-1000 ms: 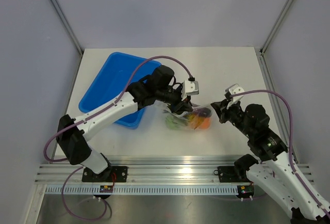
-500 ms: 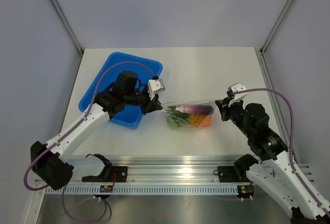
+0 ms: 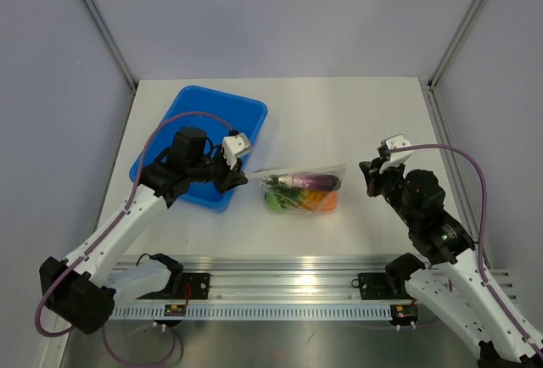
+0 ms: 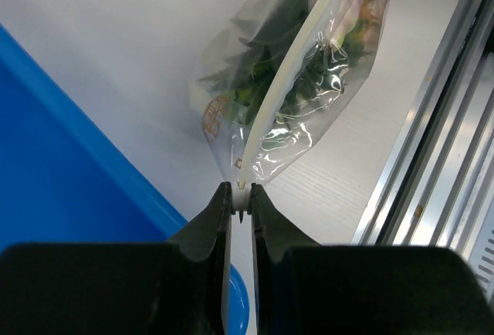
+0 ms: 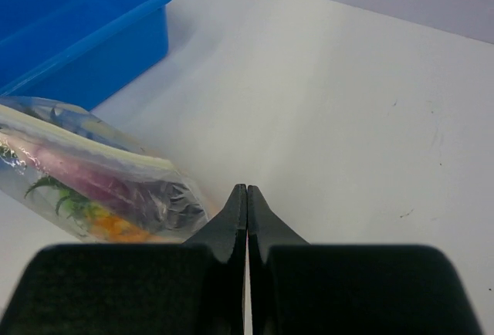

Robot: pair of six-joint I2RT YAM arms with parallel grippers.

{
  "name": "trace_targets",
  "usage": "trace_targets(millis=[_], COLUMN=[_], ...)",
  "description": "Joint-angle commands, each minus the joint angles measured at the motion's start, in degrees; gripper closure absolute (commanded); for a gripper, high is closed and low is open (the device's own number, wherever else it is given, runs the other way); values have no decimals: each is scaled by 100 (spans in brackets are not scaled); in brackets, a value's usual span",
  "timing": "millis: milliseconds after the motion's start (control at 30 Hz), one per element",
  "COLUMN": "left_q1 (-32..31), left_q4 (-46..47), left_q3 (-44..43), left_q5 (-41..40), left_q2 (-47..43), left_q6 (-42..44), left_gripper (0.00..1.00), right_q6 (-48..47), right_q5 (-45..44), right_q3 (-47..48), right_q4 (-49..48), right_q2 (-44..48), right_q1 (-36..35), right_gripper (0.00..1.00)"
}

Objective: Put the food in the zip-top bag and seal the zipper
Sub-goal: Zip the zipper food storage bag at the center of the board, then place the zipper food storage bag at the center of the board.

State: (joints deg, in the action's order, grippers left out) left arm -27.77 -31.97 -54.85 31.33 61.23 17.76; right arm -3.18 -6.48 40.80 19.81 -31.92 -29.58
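The clear zip-top bag [image 3: 301, 188] lies on the table with the food inside: a purple eggplant [image 3: 312, 181], an orange ball [image 3: 324, 202] and green pieces [image 3: 275, 200]. My left gripper [image 3: 244, 180] is at the bag's left end. In the left wrist view it [image 4: 241, 200] is shut on a small white piece [image 4: 241, 194] at the end of the zipper [image 4: 287, 84]. My right gripper [image 3: 366, 173] is shut and empty, just off the bag's right end. In the right wrist view it [image 5: 246, 190] sits beside the bag [image 5: 93, 181], not touching it.
A blue tray [image 3: 195, 101] stands at the back left, right behind my left gripper; it also shows in the right wrist view [image 5: 77, 26]. An aluminium rail [image 3: 280, 266] runs along the table's near edge.
My left arm has drawn back to the left along the bag's mouth, from its right part to its left end. The bag has shifted slightly left. My right gripper has backed slightly to the right.
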Motion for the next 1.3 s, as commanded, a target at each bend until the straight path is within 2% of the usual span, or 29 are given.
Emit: trace_targets(millis=[0, 233, 367, 467, 700, 800, 900, 1000, 1100, 1133, 1167, 1200, 1233, 1267], left_q1=[26, -53, -123, -123, -123, -132, -132, -132, -141, -141, -150, -150, -150, -141], left_q4=[243, 665, 1034, 1174, 2106, 2413, 3081, 3538, 4416, 4610, 4655, 4621, 4446, 4279], left_q3=[-209, -1852, -2871, -3777, -5614, -6281, -6328, -5986, -4478, -3420, -2966, -2439, -1729, -1461], left_q5=[179, 698, 786, 892, 1295, 1454, 1586, 1709, 2016, 2087, 2105, 1931, 1729, 1579], left_q2=[46, 1309, 2198, 2866, 4166, 4432, 4398, 4091, 3266, 3046, 2600, 2422, 2228, 1931], left_q6=[-263, -835, -1002, -1081, -1967, -2258, -2759, -3067, -3514, -3551, -3516, -3420, -3254, -3148], left_gripper=[100, 100, 100, 100, 100, 100, 100, 100, 100, 50, 22, 1, 1, 1], right_q6=[28, -515, -973, -1132, -1045, -922, -799, -544, -334, -289, -254, -158, -113, -60], right_q5=[-291, -1021, -1075, -934, -820, -872, -925, -978, -969, -969, -969, -978, -961, -960], right_q3=[288, 630, 1052, 1658, 3362, 3488, 3392, 3076, 2567, 2478, 2399, 2285, 2249, 2214], right_q4=[-241, -1171, -2110, -2341, -2070, -2025, -2016, -2016, -2016, -2008, -1903, -1798, -1762, -1640], right_q2=[-33, -621, -1498, -2148, -3162, -3198, -3154, -3040, -2881, -2855, -2802, -2767, -2749, -2706], right_q1=[5, 14, 40, 242, 989, 1130, 1270, 1350, 1376, 1385, 1385, 1385, 1394, 1394], right_gripper=[100, 100, 100, 100, 100, 100, 100, 100, 100, 100, 100, 99, 92, 86])
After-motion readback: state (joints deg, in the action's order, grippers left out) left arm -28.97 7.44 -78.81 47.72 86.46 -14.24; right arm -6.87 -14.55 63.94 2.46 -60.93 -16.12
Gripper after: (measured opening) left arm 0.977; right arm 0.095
